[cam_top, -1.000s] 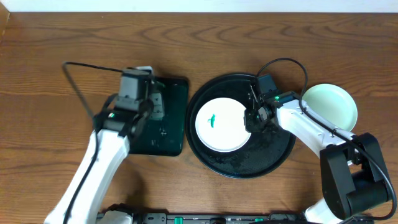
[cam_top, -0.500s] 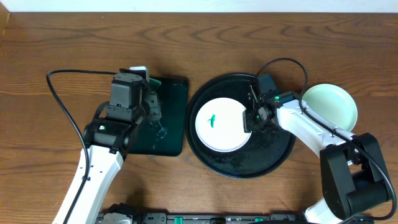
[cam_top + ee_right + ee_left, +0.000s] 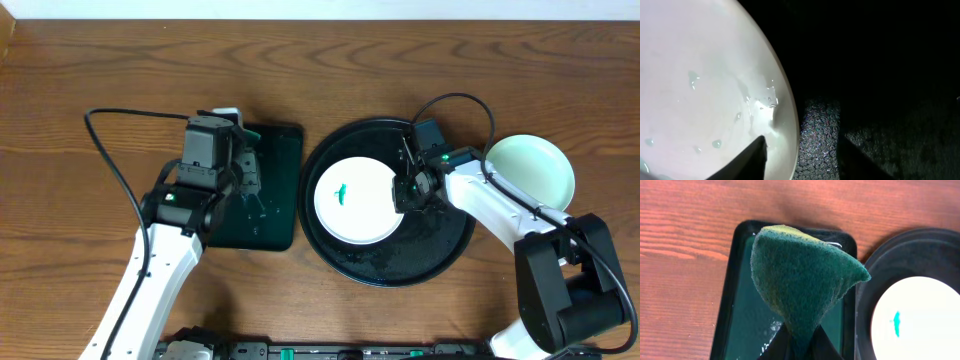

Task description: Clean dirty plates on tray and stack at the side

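Note:
A white plate (image 3: 355,200) with a small green smear (image 3: 341,192) lies on the round black tray (image 3: 440,250). My right gripper (image 3: 405,192) is open, low at the plate's right edge. In the right wrist view its fingers (image 3: 801,146) straddle the wet rim (image 3: 785,115), one over the plate and one over the tray. A pale mint-green plate (image 3: 530,170) sits on the table right of the tray. My left gripper (image 3: 248,178) is shut on a green sponge (image 3: 800,280) and holds it above the rectangular green tray (image 3: 275,215).
The left wrist view shows the wet green tray (image 3: 740,305), the black tray's rim (image 3: 867,285) and the white plate (image 3: 925,325) to its right. Bare wooden table surrounds both trays. Cables loop over the table behind each arm.
My left arm has barely moved with the sponge, still over the green tray. My right arm and the plates have not moved.

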{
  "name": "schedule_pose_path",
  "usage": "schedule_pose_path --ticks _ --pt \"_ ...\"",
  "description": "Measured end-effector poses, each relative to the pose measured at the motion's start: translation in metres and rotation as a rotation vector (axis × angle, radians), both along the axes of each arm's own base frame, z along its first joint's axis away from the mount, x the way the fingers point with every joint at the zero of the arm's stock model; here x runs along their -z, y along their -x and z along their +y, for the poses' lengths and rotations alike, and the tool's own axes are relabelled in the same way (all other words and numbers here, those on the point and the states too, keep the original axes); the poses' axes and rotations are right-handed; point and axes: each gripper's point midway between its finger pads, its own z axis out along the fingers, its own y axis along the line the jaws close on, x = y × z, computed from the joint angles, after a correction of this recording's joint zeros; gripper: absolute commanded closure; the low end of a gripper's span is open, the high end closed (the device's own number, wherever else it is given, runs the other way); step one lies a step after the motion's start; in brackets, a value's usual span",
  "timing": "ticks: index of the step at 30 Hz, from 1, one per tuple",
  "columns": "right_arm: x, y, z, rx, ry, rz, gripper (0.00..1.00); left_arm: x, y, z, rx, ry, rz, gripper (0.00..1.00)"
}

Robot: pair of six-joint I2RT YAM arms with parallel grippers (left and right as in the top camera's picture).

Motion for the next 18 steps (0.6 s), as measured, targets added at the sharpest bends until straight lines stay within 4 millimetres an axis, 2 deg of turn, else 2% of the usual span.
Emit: schedule_pose_path --ticks 1,4,6,11,18 --pt "0.000 0.000 0.000 -0.001 0.000 -0.001 0.66 0.003 0.000 0.000 0.000 -0.003 0.012 0.92" --pt "0.000 0.000 0.000 -0.003 0.000 -0.002 0.86 0.011 0.000 0.000 0.000 -0.009 0.040 0.92" --pt "0.000 -0.001 0.000 0.005 -0.001 -0.002 0.94 0.016 0.000 0.000 0.000 -0.012 0.054 0.92" --pt "0.000 -0.001 0.001 0.001 -0.005 -0.002 0.98 0.023 0.000 0.000 0.000 -0.016 0.076 0.93" --pt "0.000 -0.001 0.001 0.002 -0.006 -0.004 0.99 0.025 -0.001 0.000 -0.001 -0.017 0.082 0.92"
